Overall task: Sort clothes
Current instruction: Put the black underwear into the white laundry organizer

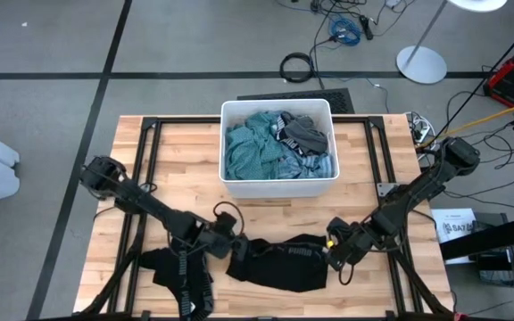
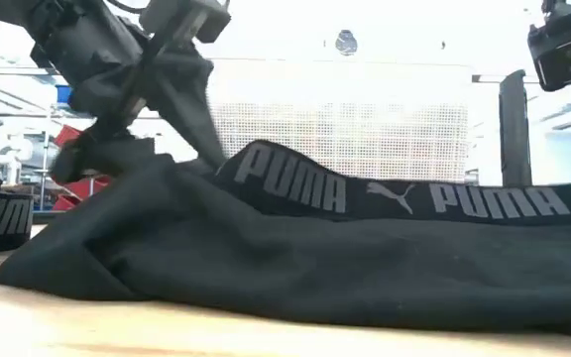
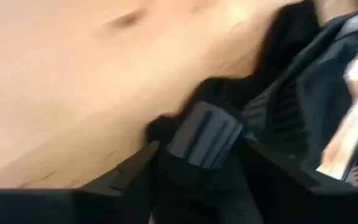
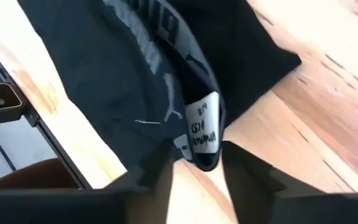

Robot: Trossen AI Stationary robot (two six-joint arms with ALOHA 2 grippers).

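Observation:
A black garment (image 1: 279, 263) with a grey waistband lettered PUMA (image 2: 404, 198) lies spread on the wooden table (image 1: 177, 169) near its front edge, between my two grippers. My left gripper (image 1: 230, 245) is open at its left end and my right gripper (image 1: 333, 254) at its right end. A second black garment (image 1: 181, 276) lies crumpled at the near left. The white bin (image 1: 277, 187) at the far middle holds teal-green (image 1: 252, 147), light blue (image 1: 315, 168) and dark clothes. My left gripper is open at the black garment's left end, at the grey waistband (image 3: 207, 134), slanting down from the table's left. The cloth is bunched there, in several layers, and rises slightly off the table (image 2: 157, 169); the rest lies on the wood. My right gripper is partly open at the garment's right end, at the waistband beside the white label (image 4: 202, 127). The fingers come slanting down from the table's right. The cloth beyond them lies flat on the table.
The bin stands on the table's far middle. Black frame rails (image 1: 150, 152) run along both sides of the table. Bare wood lies between the bin and the black garment. Cables and a lamp base (image 1: 420, 64) are on the floor beyond.

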